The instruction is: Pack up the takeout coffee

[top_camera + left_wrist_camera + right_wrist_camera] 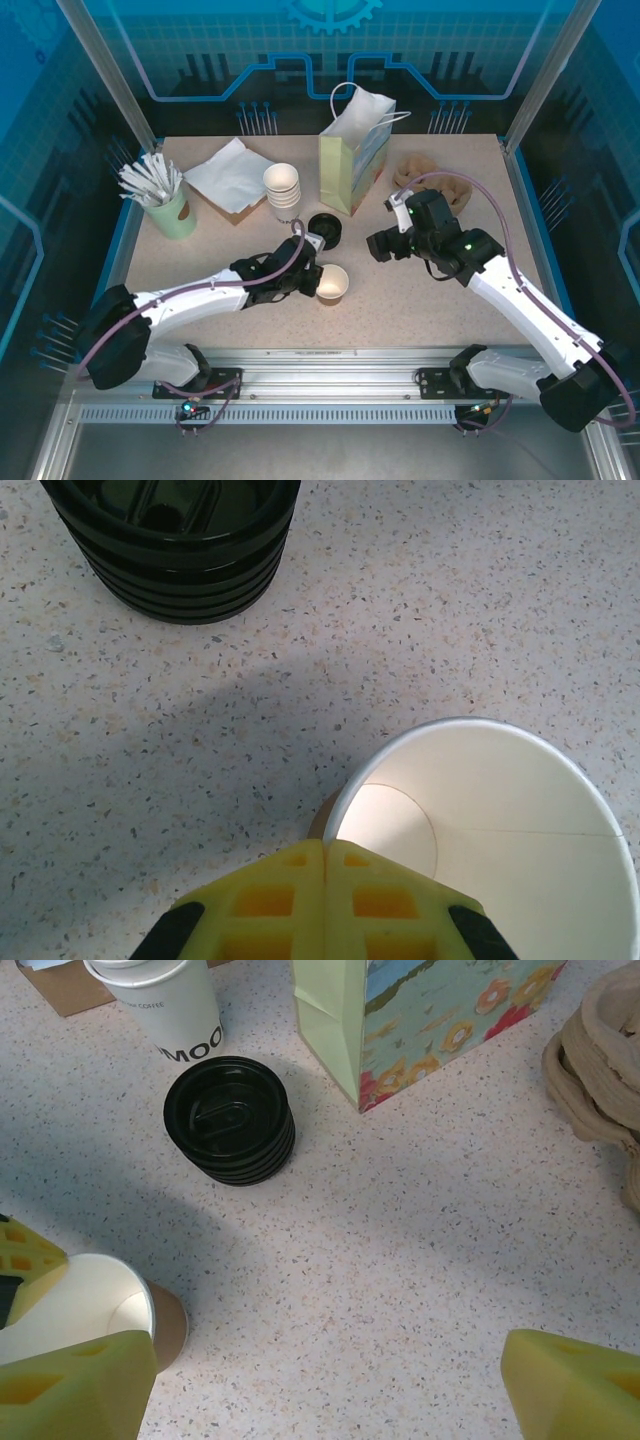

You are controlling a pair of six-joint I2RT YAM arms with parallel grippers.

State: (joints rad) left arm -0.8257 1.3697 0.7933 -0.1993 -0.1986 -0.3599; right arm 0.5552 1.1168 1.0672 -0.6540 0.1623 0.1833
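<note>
A small tan-sided paper cup (332, 284) stands upright on the speckled table, open-topped, with no lid on it and a white, empty inside (500, 820). My left gripper (325, 855) is shut on the cup's near rim, one yellow pad inside the wall and one outside. In the right wrist view the cup (80, 1305) sits at the lower left. My right gripper (325, 1400) hovers open over bare table to the cup's right (385, 245), holding nothing. A stack of black lids (325, 230) sits just beyond the cup.
A pale green paper bag (352, 150) stands open at the back centre. Stacked white cups (283, 190) stand left of it, beside napkins (230, 175) and a green holder of stirrers (165, 200). Brown pulp carriers (430, 180) lie at the back right.
</note>
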